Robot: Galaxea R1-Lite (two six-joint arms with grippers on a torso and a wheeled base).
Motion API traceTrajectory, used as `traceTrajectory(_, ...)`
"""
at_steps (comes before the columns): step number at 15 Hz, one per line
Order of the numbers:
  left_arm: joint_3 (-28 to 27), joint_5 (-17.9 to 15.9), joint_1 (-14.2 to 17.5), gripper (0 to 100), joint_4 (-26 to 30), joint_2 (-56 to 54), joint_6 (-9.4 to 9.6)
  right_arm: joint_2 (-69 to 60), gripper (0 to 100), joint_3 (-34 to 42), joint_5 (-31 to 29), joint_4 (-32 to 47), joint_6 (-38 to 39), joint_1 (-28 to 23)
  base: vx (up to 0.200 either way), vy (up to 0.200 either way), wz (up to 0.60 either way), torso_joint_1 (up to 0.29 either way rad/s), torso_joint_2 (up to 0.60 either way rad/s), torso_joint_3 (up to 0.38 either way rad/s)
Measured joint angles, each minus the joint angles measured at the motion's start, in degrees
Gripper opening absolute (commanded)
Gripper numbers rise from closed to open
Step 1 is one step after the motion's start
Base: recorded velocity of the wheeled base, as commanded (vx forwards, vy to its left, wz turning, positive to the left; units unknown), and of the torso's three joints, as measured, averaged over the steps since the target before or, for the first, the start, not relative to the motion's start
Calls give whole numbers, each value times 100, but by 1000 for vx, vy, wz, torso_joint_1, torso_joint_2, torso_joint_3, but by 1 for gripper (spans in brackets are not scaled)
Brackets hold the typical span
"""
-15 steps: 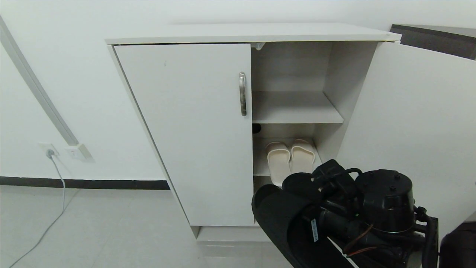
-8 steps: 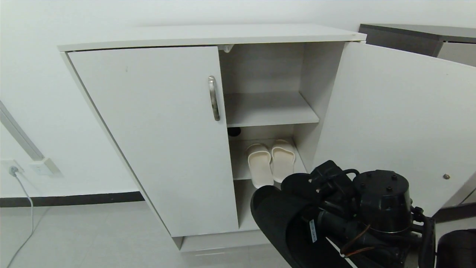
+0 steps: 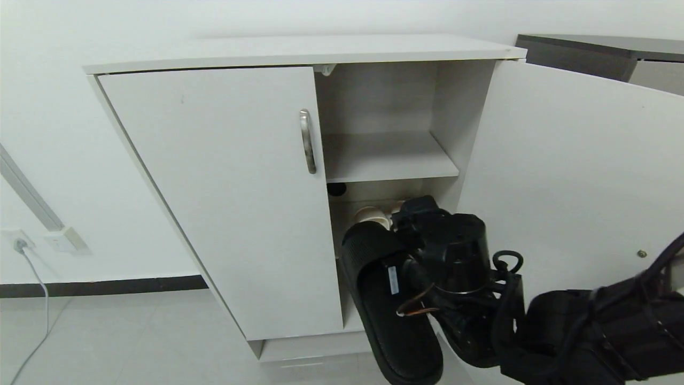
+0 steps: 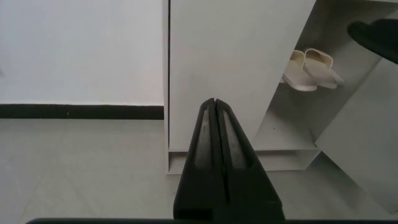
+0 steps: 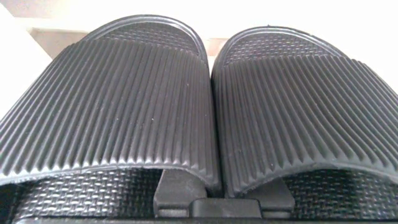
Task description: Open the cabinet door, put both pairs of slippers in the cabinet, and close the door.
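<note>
1. The right arm has carried the pair of black ribbed rubber slippers (image 3: 387,299) from the head view's lower right up and leftward to the cabinet opening at lower centre.
2. The right gripper (image 5: 217,198) pinches them side by side.
3. The left gripper (image 4: 214,115), fingers pressed together, faces the closed left door (image 4: 236,62).
4. Behind the black pair, cream slippers (image 3: 372,215) lie on the second shelf down of the white wooden cabinet (image 3: 299,51), whose right door (image 3: 561,176) stands open.

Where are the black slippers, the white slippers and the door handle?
black slippers (image 5: 124,99): right wrist view, ribbed strap.
white slippers (image 4: 320,65): left wrist view, one strap.
door handle (image 3: 307,141): head view, bar's middle.
</note>
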Motion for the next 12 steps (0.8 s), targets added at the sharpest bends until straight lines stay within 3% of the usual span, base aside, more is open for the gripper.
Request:
traceTrajectory(1,0,0,2,0,0,0,0,163,0,-905,-371,1035,271,72,0,0,0,0,0,0)
traceTrajectory(6,0,0,2,0,0,0,6,364,0,-3250,-1017,4036,1232,107,0,0,0,0,0,0)
traceTrajectory(8,0,0,0,0,0,0,2,452,0,-3784,-1239,4384,1314,35,0,0,0,0,0,0)
traceTrajectory(12,0,0,2,0,0,0,2,546,0,-3972,-1252,4353,1185,-44,0,0,0,0,0,0)
